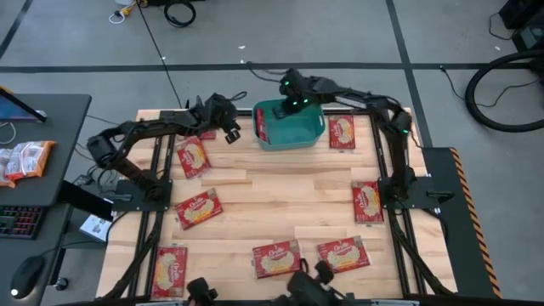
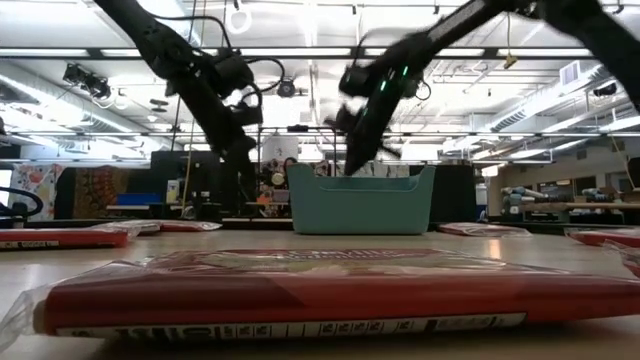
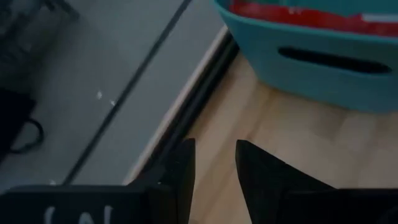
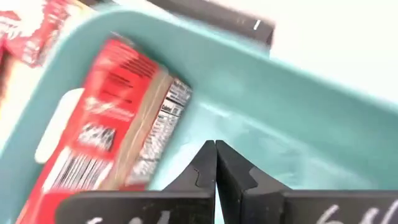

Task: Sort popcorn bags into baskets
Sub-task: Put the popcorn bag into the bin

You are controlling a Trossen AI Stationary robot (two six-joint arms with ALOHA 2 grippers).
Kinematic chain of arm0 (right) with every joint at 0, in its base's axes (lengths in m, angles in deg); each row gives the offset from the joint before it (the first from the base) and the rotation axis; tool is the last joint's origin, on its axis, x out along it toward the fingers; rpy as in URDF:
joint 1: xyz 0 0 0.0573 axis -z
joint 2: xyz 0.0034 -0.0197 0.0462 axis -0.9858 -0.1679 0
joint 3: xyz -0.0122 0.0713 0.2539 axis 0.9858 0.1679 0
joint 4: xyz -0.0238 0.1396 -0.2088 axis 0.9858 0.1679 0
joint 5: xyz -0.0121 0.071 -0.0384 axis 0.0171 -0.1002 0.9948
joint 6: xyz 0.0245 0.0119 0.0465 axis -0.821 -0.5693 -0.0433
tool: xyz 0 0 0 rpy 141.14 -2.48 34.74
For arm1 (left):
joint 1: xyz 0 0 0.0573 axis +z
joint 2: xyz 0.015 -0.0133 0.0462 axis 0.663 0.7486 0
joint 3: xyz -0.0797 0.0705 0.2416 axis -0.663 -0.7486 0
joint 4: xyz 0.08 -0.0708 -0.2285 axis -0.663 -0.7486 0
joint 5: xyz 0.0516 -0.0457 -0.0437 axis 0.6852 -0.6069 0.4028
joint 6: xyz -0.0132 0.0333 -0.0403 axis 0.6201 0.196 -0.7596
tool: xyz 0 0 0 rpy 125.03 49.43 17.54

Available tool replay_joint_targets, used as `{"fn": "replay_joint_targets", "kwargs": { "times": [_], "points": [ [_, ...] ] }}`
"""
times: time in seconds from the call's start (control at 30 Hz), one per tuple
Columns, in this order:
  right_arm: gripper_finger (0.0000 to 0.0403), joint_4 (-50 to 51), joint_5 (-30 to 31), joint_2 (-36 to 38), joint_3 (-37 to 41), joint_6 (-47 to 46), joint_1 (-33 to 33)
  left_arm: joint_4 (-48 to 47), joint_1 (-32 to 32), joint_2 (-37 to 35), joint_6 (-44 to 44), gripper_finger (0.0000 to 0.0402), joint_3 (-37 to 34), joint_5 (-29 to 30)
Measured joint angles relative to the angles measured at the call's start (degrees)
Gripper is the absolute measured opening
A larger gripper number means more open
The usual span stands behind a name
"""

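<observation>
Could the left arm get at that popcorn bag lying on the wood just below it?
Probably yes. The left gripper hovers beside the teal basket, jaws apart and empty, and the popcorn bag lies flat close by with nothing on top of it.

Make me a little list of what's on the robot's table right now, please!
basket: teal basket at the far edge of the table
in basket: one red popcorn bag leaning on the wall
bags on table: eight flat on the wood, like one
right gripper: shut, empty, over the basket
left gripper: open, empty, beside the basket
</observation>
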Motion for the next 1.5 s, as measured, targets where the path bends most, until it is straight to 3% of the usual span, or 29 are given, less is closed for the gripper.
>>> {"fn": "replay_joint_targets", "kwargs": {
  "times": [0.2, 0.43, 0.53, 0.67, 0.87, 1.0, 1.13, 1.37, 1.5],
  "points": [
    [0.0026, 11.07, 8.16, 12.32, -0.09, 8.41, 0.69, -5.27, 0.13, -4.84, -5.2, 0.0121, -0.04, -1.43],
    [0.0126, 22.35, 8.29, 22.75, 1.73, 10.29, 6.16, -8.95, -1.63, -8.58, -13.15, 0.0121, -0.04, -19.62],
    [0.0172, 22.35, 7.33, 27.51, 4.74, 12.92, 6.65, -12.18, -3.39, -9.99, -15.29, 0.0121, -0.04, -23.59],
    [0.0205, 22.46, 9.93, 34.15, 10.79, 11.67, 3.79, -19.14, -6.46, -11.73, -16.63, 0.0121, -0.04, -23.67],
    [0.0204, 22.37, 15.5, 43.29, 24.56, -0.54, -1.46, -27.7, -14.03, -15.19, -21.42, 0.0121, -0.08, -22.65],
    [0.021, 21.55, 11.44, 46.48, 34.03, -4.89, -5.37, -29.22, -21.27, -18.78, -24.56, 0.0121, -0.08, -22.72],
    [0.0214, 14.68, 8.82, 48.39, 41.52, -2.01, -10.04, -29.27, -28.77, -22.24, -29.56, 0.0121, -0.08, -24.91],
    [0.0209, 0.63, 22.26, 49.04, 51.64, 4.38, -16.67, -29.32, -43.68, -24.82, -38.2, 0.0121, -0.08, -25.17],
    [0.0208, -4.88, 25.43, 49.04, 57.03, -0.65, -17.88, -28.92, -51.67, -24.82, -44.14, 0.0121, -0.08, -20.32]
  ]
}}
